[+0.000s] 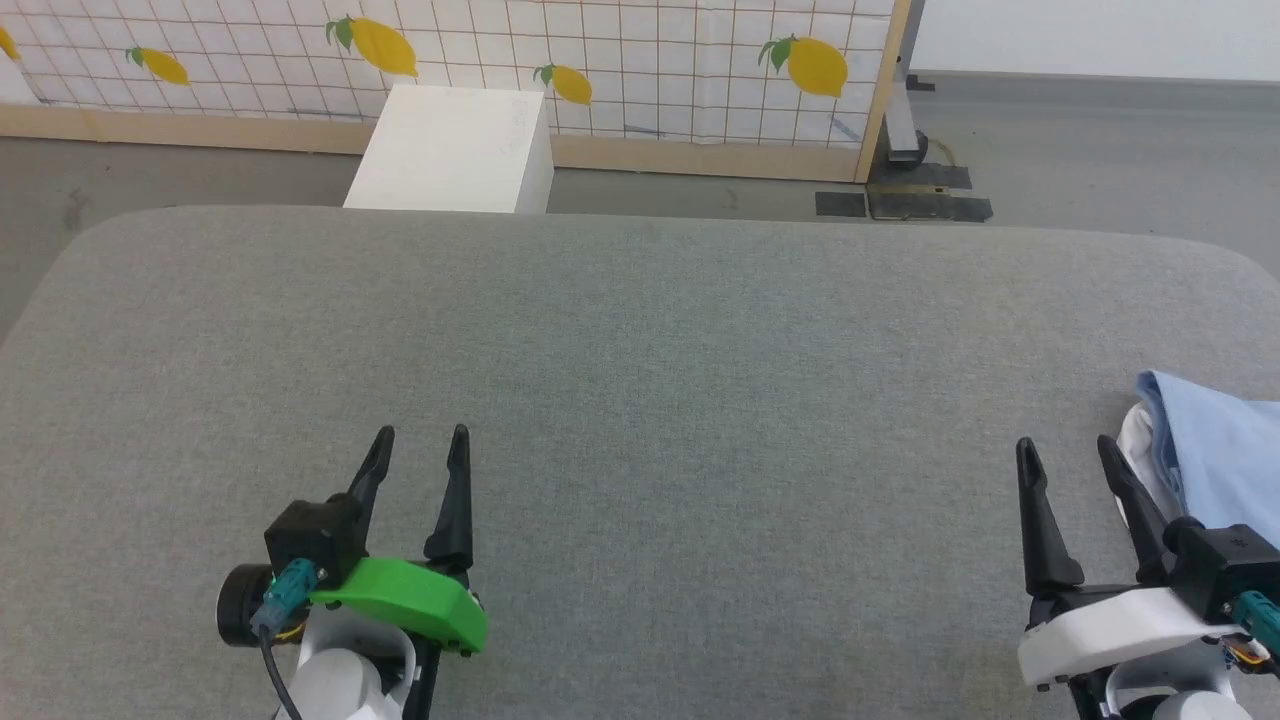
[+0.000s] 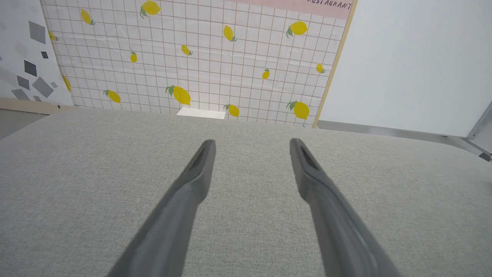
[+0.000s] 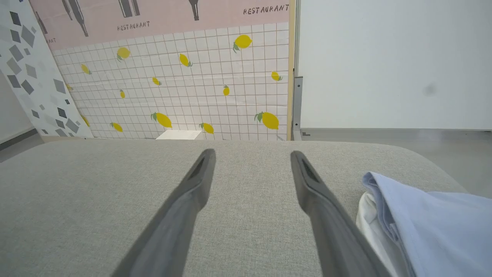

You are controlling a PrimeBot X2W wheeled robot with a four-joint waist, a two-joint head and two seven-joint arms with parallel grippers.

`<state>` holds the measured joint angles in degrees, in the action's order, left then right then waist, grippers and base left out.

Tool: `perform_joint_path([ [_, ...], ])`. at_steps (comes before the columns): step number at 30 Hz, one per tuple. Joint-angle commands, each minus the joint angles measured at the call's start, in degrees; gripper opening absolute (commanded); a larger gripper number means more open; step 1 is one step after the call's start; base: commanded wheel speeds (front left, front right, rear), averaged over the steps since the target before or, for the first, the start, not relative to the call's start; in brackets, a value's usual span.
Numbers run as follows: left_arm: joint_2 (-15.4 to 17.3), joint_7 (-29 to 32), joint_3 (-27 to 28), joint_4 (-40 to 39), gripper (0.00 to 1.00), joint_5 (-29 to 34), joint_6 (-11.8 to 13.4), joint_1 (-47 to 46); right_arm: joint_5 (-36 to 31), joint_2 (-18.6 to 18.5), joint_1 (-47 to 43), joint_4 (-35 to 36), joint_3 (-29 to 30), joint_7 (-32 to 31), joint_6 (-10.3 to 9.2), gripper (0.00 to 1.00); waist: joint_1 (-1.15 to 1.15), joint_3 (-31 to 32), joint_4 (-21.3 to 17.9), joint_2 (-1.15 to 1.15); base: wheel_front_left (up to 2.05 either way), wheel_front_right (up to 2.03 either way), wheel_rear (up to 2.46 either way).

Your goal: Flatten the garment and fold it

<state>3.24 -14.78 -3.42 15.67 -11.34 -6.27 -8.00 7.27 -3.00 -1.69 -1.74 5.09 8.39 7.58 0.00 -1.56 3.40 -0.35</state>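
Hovering empty-handed over the grey pad (image 1: pixel 640 330), garment (image 1: pixel 1220 450) at 4 o'clock.
My left gripper (image 1: pixel 422 432), at 7 o'clock, stands wide open holding nothing; my right gripper (image 1: pixel 1064 442), at 5 o'clock, likewise, the bunched garment just beside its outer finger. Risk, I judge: pinching one layer near the pad's edge could drag it off the side.

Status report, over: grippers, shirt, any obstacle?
Left gripper open, empty. Right gripper open, empty, beside shirt. Shirt far right, partly out of frame. No obstacle seen.
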Motion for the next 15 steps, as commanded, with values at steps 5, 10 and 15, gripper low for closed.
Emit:
perform_joint_path([
  [5, -0.3, -0.21, -0.07, 0.73, 1.0, 0.09, 0.14, 0.92, 0.73, 0.12, -0.76, -0.83, -0.66, 0.51, -0.09, 1.0, 0.0, 0.11, 0.01, 0.35, 0.0, 0.0, 0.0],
  [10, -0.02, 0.09, -0.11, 0.83, 0.0, -0.19, 0.02, 0.36, 0.36, 0.0, -0.14, -0.76, -0.63, 0.17, 0.0, 0.0, 0.0, 0.04, 0.07, 0.0, 0.0, 0.0, 0.0],
  [15, -0.02, 0.08, -0.11, 0.83, 0.0, -0.24, 0.02, 0.34, 0.37, -0.01, -0.14, -0.77, -0.62, 0.17, 0.0, 0.0, 0.0, 0.04, 0.06, 0.0, 0.0, 0.0, 0.0],
])
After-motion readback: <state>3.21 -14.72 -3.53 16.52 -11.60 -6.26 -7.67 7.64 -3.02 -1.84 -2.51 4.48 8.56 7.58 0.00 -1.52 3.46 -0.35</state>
